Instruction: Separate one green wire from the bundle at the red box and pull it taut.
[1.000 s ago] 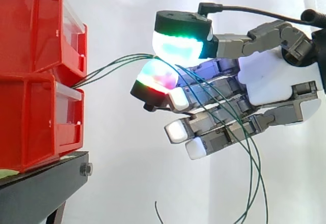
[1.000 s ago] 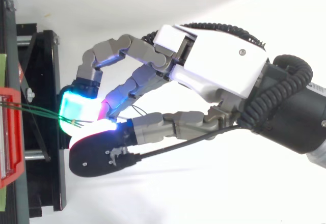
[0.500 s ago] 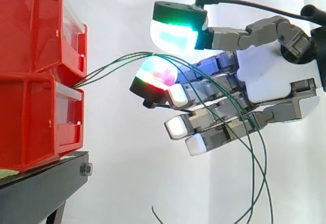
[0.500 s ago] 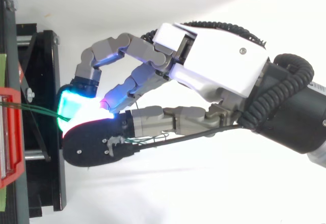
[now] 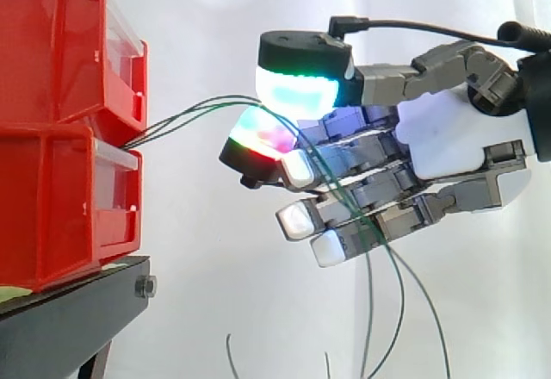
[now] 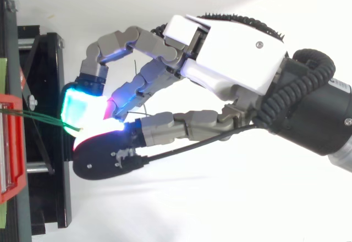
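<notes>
A bundle of thin green wires [image 5: 185,119] comes out between the two stacked red bins [image 5: 52,138] and runs right to my hand [image 5: 448,138]. The strands pass between the thumb's green-glowing pad [image 5: 297,88] and a red-glowing fingertip [image 5: 263,131], which are pressed close together on them. Past the pinch the wires drape over the other fingers and hang loose toward the bottom [image 5: 370,310]. In the top view the wires [image 6: 41,118] leave the red box [image 6: 11,143] and end at the glowing pads of the hand [image 6: 236,60].
The red bins rest on a black stand [image 5: 69,319], which in the top view [image 6: 47,159] lies just left of the fingertips. A white curtain backs the scene. Open space lies below and to the right of the hand.
The thumb, lifted off the wires half a second ago, has come back down onto them. The hanging wire ends have swung left under the fingers. The hand has tilted slightly.
</notes>
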Robot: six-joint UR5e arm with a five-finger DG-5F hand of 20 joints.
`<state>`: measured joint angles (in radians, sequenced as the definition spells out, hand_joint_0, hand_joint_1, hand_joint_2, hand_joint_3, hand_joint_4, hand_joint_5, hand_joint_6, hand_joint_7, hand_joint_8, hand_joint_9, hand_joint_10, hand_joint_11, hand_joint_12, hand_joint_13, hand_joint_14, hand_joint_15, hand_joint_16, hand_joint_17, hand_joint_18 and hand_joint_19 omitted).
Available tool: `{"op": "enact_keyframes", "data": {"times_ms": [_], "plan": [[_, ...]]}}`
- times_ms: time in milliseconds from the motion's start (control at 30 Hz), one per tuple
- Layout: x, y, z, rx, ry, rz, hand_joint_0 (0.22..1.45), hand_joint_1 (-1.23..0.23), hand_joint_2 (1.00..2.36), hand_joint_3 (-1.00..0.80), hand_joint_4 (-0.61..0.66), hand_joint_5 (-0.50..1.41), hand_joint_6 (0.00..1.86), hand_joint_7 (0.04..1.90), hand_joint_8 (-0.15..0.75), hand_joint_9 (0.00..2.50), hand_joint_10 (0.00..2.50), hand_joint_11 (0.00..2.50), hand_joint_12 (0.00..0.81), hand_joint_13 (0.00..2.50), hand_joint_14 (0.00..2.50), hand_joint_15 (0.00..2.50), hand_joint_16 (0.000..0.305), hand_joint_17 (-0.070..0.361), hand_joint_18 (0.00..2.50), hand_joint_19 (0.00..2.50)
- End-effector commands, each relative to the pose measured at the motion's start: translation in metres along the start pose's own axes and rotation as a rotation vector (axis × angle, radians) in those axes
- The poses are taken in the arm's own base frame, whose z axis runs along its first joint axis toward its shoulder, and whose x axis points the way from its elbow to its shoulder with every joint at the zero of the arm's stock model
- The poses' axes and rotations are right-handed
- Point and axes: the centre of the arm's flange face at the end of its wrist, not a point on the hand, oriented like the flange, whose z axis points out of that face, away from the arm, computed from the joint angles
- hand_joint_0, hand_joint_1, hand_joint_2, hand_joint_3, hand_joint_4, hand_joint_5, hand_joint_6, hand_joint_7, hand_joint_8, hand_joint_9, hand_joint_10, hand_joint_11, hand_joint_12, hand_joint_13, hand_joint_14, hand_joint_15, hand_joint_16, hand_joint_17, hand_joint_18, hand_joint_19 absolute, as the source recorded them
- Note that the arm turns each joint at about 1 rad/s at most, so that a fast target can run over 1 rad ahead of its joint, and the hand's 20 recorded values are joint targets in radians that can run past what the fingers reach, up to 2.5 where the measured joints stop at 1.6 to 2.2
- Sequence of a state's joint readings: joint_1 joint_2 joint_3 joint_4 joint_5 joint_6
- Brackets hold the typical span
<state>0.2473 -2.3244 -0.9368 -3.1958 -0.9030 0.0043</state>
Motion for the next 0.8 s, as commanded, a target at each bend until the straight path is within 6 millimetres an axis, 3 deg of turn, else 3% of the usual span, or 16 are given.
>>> {"op": "enact_keyframes", "data": {"times_ms": [0,233,767], "plan": [[-0.0002,-0.0005,0.0001,0.000,0.000,-0.001,0.69,-0.90,1.00,-0.50,-0.01,-0.17,0.89,0.93,0.218,1.02,0.02,0.69,0.325,0.90,0.02,0.61,0.046,0.105,0.74,0.56],[-0.0013,-0.0006,0.0005,0.000,-0.001,-0.002,0.68,-0.91,1.00,-0.50,0.03,-0.17,0.89,0.94,0.216,1.03,0.02,0.69,0.321,0.90,0.03,0.61,0.046,0.103,0.75,0.57],[0.0031,0.0013,0.0014,-0.023,-0.003,-0.020,0.59,-0.73,1.00,-0.50,0.05,-0.16,0.87,0.97,0.226,1.06,0.02,0.70,0.329,0.93,0.02,0.63,0.047,0.105,0.76,0.58]]}}
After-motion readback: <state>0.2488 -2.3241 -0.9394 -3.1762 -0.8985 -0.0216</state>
